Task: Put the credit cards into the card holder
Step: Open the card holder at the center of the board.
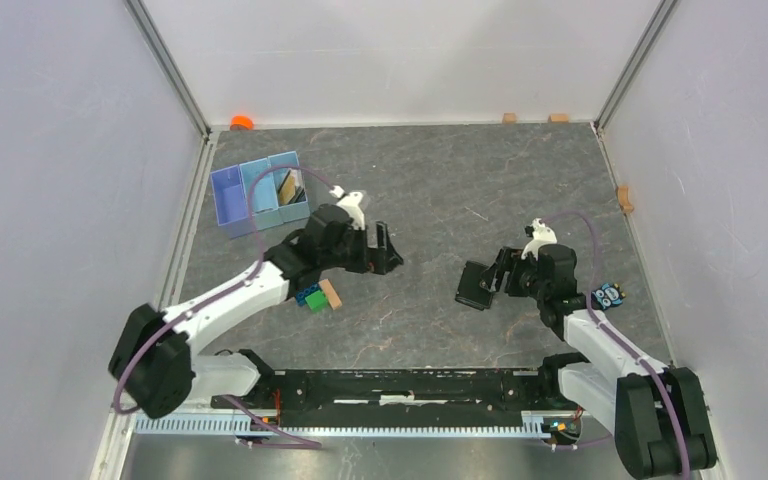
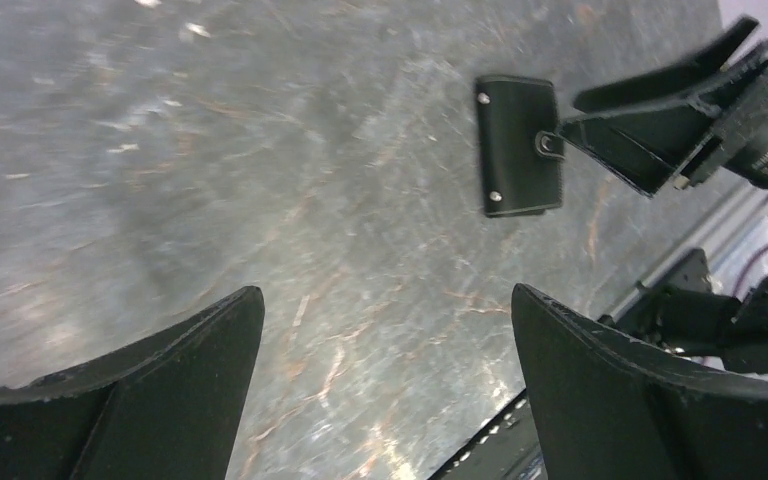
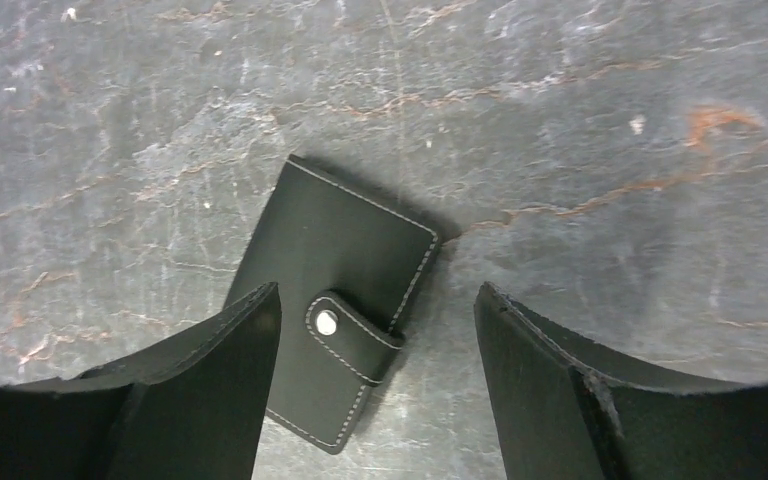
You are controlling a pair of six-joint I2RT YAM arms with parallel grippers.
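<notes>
1. Orange item (image 1: 242, 122): far-left corner of the counter (image 1: 440, 170), at the back wall; too small to tell what it is.
2. Light blue tray (image 1: 230, 205), three compartments: the credit cards (image 1: 286, 186) stand on edge in its right-end compartment.
3. Green and blue bricks (image 1: 310, 297), with a tan block (image 1: 332, 293) just beside them: close to the left forearm.
4. Left jaws: wide apart with nothing between them, above bare counter.
5. Card holder (image 1: 477, 285): black, snapped shut, lying flat right of centre, well apart from the tray.
6. Right jaws: spread and low over the card holder, astride its snap-tab end; cannot tell whether they touch it.
7. Small blue item (image 1: 608, 295): just beside the right arm.
</notes>
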